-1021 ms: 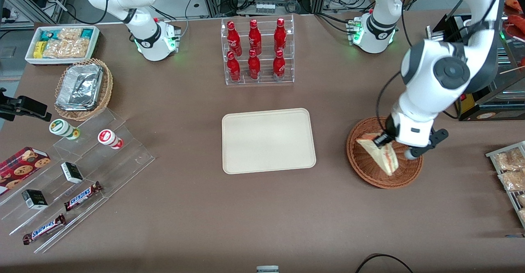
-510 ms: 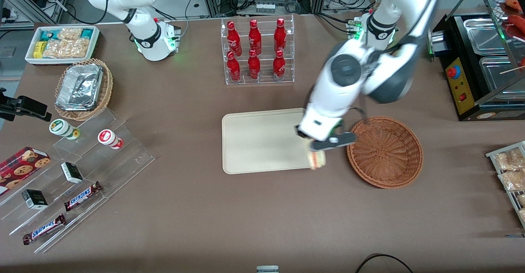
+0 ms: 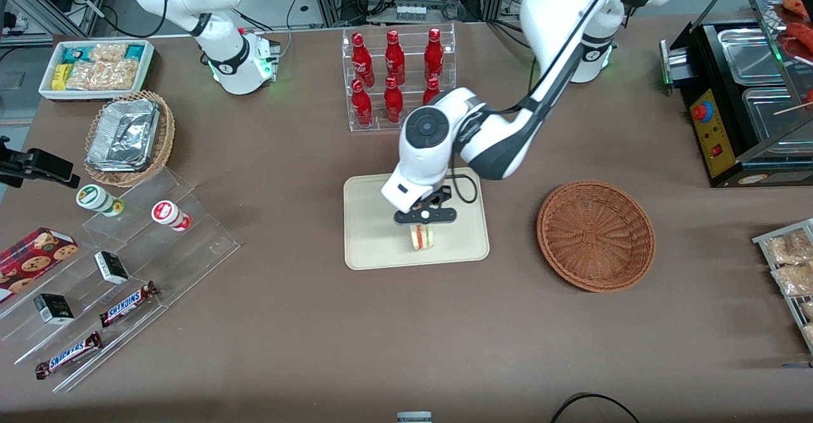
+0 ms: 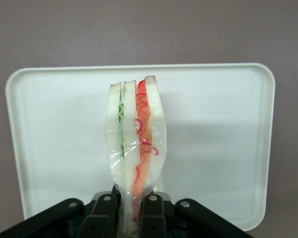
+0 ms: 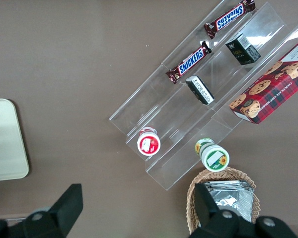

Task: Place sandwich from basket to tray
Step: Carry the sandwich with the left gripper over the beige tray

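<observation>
Counter (image 3: 305,334) is carrying the tray (image 3: 375,232), with the basket (image 3: 596,235) sitting beside the tray toward the working arm's end, now without the sandwich. Tool (image 3: 424,218) is hanging over the tray, clamping the sandwich (image 4: 135,148) by one end, filling edge facing the wrist camera. The sandwich is hovering above the tray's middle. Judgement: lower straight down until bread is touching the tray, then release; dropping from height risks it tipping over the rim.
</observation>
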Motion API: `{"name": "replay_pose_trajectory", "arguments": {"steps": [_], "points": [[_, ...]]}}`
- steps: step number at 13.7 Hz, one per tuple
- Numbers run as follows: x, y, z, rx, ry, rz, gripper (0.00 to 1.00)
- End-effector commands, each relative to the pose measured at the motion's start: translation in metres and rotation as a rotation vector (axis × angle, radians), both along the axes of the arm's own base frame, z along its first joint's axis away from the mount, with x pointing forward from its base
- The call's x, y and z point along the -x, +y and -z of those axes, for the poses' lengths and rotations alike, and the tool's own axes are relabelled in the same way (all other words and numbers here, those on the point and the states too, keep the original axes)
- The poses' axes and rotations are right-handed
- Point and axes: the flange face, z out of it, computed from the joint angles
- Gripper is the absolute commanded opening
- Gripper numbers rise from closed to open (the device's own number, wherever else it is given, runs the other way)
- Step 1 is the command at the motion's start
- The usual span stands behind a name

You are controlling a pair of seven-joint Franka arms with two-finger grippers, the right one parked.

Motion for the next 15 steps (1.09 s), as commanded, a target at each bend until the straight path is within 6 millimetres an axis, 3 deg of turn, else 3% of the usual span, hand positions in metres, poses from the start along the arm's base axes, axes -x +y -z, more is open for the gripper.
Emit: {"name": "replay_pose_trajectory", "arguments": {"steps": [1, 4, 5, 6, 7, 9, 11, 13, 15], "points": [[-0.006, -0.008, 0.028, 0.001, -0.016, -0.005, 0.00], [0.009, -0.019, 0.050, -0.016, 0.006, 0.023, 0.00], [0.011, -0.020, 0.055, -0.019, 0.012, 0.025, 0.09], [0.017, -0.024, 0.058, -0.023, 0.017, 0.035, 0.49], [0.016, -0.025, 0.056, -0.021, 0.014, 0.038, 0.99], [0.014, -0.025, 0.046, -0.014, 0.005, 0.030, 1.00], [0.010, -0.019, 0.015, -0.020, -0.009, 0.022, 1.00], [0.005, -0.008, -0.040, -0.014, -0.042, -0.028, 1.00], [-0.011, 0.025, -0.102, -0.015, -0.075, -0.088, 1.00]]}}
